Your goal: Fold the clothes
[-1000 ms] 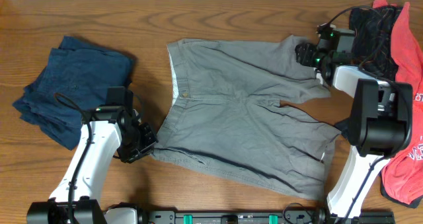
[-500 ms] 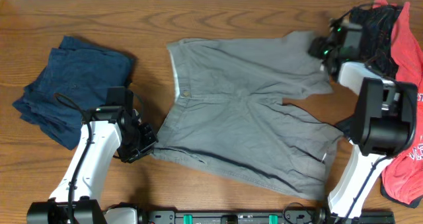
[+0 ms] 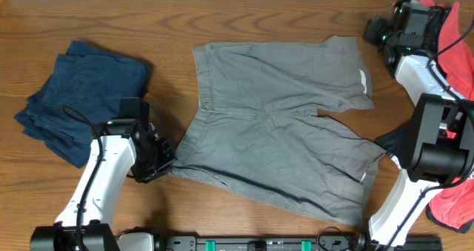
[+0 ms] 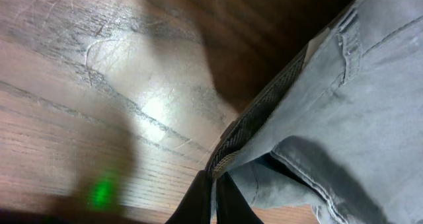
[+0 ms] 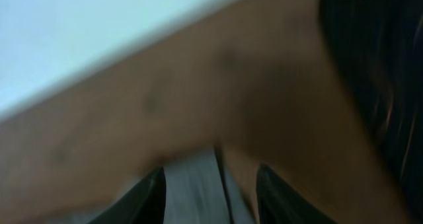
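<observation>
At the near side, the left gripper (image 3: 157, 162) sits low at the near-left corner of the grey shorts (image 3: 281, 132). In the left wrist view its fingers (image 4: 198, 201) are clenched on the waistband corner, and the cloth bunches up from that pinch. Bare desk (image 3: 281, 14) runs under and to the left of the grip. A narrow band of wood also lies along the near hem, in front of the arm bases.

The shorts lie spread front-up across the middle of the desk, with the waistband (image 3: 201, 81) to the left and both legs pointing right. The near leg's hem ends just beside the right arm's upright (image 3: 437, 144), so there is little room there. A gap of wood separates the waistband from the navy garment (image 3: 81, 95), which lies crumpled well apart at the left.

Beyond the shorts a broad strip of wood runs along the far edge. The far leg's hem carries a small white label (image 3: 362, 76), and its outer corner lies just beside the right gripper (image 3: 372, 35) at the far right. In the blurred right wrist view those fingers (image 5: 149, 194) stand apart and released, with a strip of grey cloth between them — I cannot tell whether it touches them. A black garment (image 5: 370, 65) and a red garment (image 3: 453, 44) crowd the far-right corner behind that arm.
</observation>
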